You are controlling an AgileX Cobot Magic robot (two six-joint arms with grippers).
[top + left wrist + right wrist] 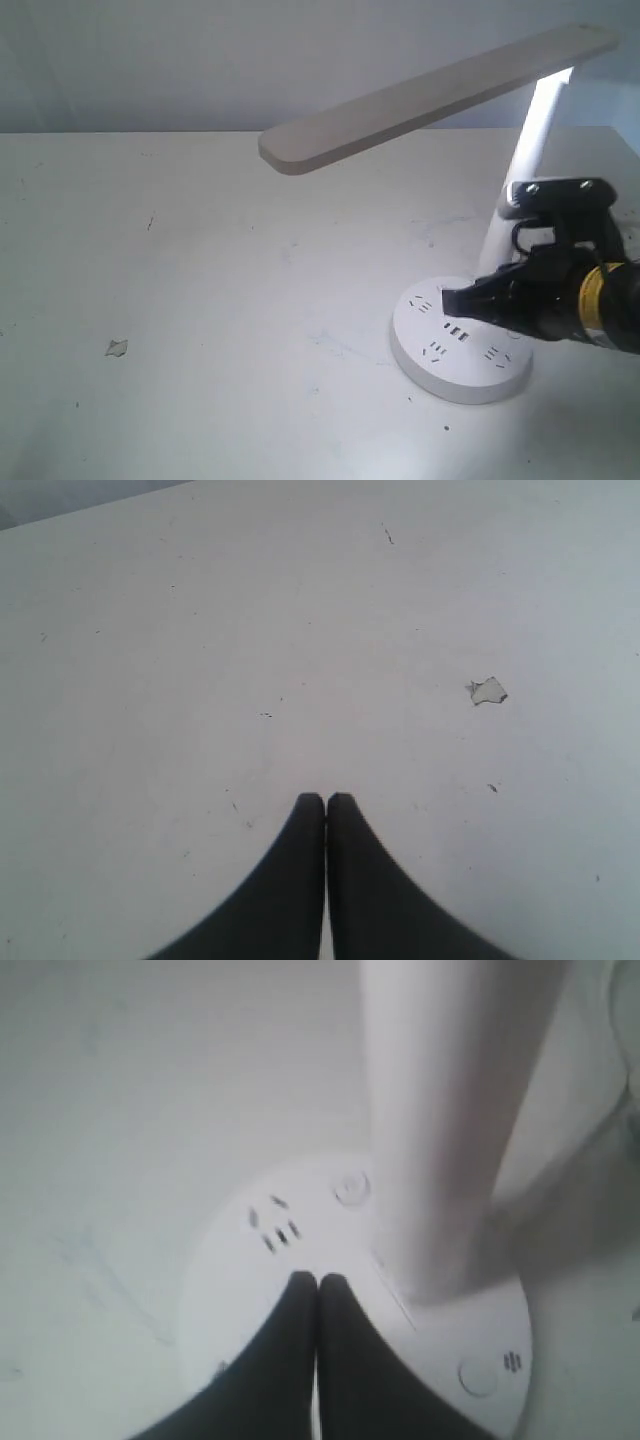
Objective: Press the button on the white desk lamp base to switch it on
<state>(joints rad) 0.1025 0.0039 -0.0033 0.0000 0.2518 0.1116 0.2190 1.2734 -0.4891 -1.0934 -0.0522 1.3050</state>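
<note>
Nearest in the exterior view, the base [440, 366] is seen on the table [200, 300], with the lamp's stem [530, 140] rising from its far side and the head [430, 95] stretched out above and to the left of it. The right gripper [448, 299] is held over the base's top with its jaws pressed together. A scrap [117, 347] lies well left of the base.

In the left wrist view, the left gripper [325, 800] is shown closed on nothing above bare table [200, 630], near the scrap [487, 691]; the base is not seen.

In the right wrist view, the closed right gripper [317, 1280] is placed over the base [230, 1290] beside the stem [450, 1110], between one button [351, 1189] and another [478, 1376]. Whether it touches the base cannot be told.
</note>
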